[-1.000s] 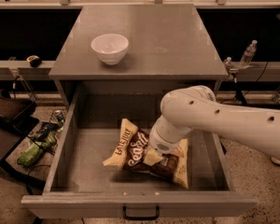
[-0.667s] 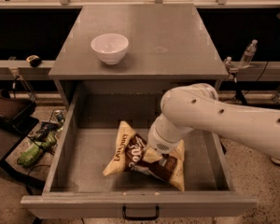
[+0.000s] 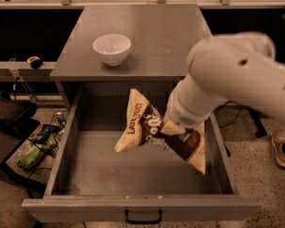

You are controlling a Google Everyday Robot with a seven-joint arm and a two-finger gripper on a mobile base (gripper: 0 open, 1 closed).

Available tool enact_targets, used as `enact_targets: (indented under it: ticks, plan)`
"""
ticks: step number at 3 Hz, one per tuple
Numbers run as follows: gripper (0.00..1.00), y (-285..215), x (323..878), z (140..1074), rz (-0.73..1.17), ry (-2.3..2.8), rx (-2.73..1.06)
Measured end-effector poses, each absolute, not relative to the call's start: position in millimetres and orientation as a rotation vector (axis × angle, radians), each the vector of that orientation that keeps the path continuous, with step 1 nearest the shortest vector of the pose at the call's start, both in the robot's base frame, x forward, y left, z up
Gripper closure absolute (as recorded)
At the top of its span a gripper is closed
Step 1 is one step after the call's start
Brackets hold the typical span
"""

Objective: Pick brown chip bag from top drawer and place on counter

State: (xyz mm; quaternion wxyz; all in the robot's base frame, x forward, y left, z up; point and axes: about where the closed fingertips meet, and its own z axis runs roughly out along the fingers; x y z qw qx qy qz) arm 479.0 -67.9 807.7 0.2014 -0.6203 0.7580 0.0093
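Observation:
The brown chip bag (image 3: 147,127) hangs in the air above the floor of the open top drawer (image 3: 133,170), tilted, with its pale yellow ends at the left and lower right. My gripper (image 3: 173,129) is shut on the bag's right part; the fingers are mostly hidden behind my thick white wrist and the bag. My white arm (image 3: 237,75) reaches in from the right. The grey counter (image 3: 156,37) lies behind the drawer, on top of the cabinet.
A white bowl (image 3: 112,48) stands on the counter's left front part. The drawer's black handle (image 3: 143,217) is at the bottom. Cables and a green object (image 3: 35,151) lie on the floor at left. A shoe (image 3: 281,148) is at the right.
The bag lay on the drawer floor and now hangs lifted above it. My arm has risen with the bag.

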Motion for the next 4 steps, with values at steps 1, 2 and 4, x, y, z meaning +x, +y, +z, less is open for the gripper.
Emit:
enact_targets:
  ticks: [1,2,4]
  plan:
    - [1.0,-91.6,498.3,882.2,-0.081,2.116,-1.736]
    - [1.0,-104.5,529.7,943.5,-0.183,2.092,-1.73]
    - [1.0,-111.0,595.3,1057.7,-0.347,1.93,-1.613]
